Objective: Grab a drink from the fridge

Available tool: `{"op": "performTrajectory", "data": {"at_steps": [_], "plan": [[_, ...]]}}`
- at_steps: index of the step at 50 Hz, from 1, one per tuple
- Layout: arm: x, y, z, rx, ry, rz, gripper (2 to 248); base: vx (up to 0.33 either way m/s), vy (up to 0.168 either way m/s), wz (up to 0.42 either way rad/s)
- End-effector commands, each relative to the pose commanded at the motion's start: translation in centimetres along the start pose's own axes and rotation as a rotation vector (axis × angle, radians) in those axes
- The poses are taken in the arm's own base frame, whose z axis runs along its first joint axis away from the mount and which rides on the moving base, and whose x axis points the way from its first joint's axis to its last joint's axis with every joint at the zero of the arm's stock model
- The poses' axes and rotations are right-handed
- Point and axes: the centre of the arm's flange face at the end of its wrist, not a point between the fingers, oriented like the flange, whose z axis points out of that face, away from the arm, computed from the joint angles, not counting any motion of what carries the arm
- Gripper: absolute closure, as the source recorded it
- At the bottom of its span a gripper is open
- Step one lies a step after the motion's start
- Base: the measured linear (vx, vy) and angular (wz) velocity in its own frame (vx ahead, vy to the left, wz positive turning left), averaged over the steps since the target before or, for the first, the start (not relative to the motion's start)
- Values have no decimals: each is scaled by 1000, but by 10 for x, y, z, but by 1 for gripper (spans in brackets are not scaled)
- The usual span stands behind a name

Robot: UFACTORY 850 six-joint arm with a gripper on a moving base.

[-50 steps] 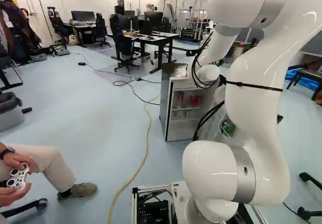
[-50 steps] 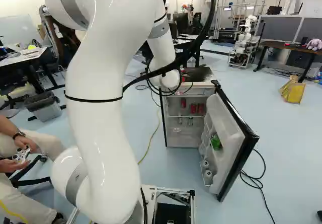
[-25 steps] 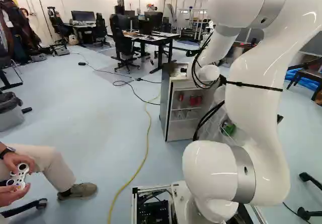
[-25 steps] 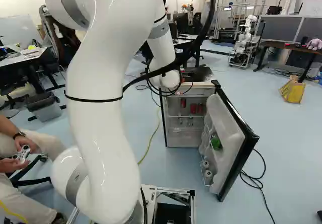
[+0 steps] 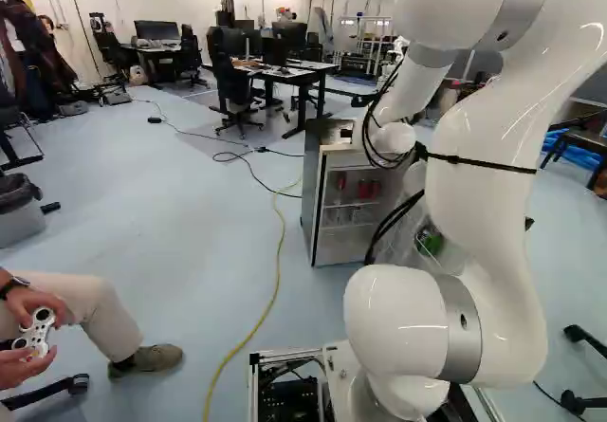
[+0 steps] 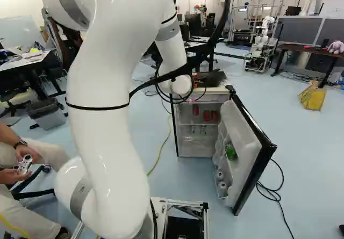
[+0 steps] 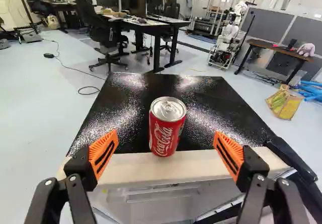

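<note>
Red drink can (image 7: pixel 166 129) in play, folks, upright on the fridge's black top (image 7: pixel 121 95), close to its pale front edge (image 7: pixel 196 163)! Gripper (image 7: pixel 165 135) wide apart, nothing clamped, the can lined up with the gap, though whether the pads reach far enough round it I cannot tell. Here's the danger: close short, and the orange pads (image 7: pixel 237 150) could pinch the curved face and squirt it away over that slick-looking surface. Drift sideways and one finger lands first; over goes the can, maybe rolling off the front! Dip too low and the fingers could clip the edge. Now to the right base view: fridge (image 6: pixel 200 152) just right of centre, open door (image 6: pixel 243 164) swinging toward lower right. A rightward swerve could bump it, and that looping black cable (image 6: pixel 185 68), upper middle, might snag on a careless move!
</note>
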Motion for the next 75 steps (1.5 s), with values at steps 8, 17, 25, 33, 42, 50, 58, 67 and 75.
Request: {"op": "performTrajectory", "data": {"at_steps": [8,17,25,33,42,50,58,67,75], "plan": [[-2,-1,-8,0,-4,1,3,0,0,0],[-4,-3,-19,0,-10,2,3,0,0,0],[-7,-6,-31,1,-16,3,3,0,0,0],[-11,-9,-46,2,-22,5,3,0,0,0],[-15,-12,-63,2,-29,6,3,0,0,0],[-19,-15,-79,0,-35,9,3,0,0,0],[-20,-15,-97,-8,-30,10,3,0,0,0],[-17,-14,-119,-20,-15,10,3,0,0,0],[-17,-11,-138,-37,-19,13,3,0,0,0]]}}
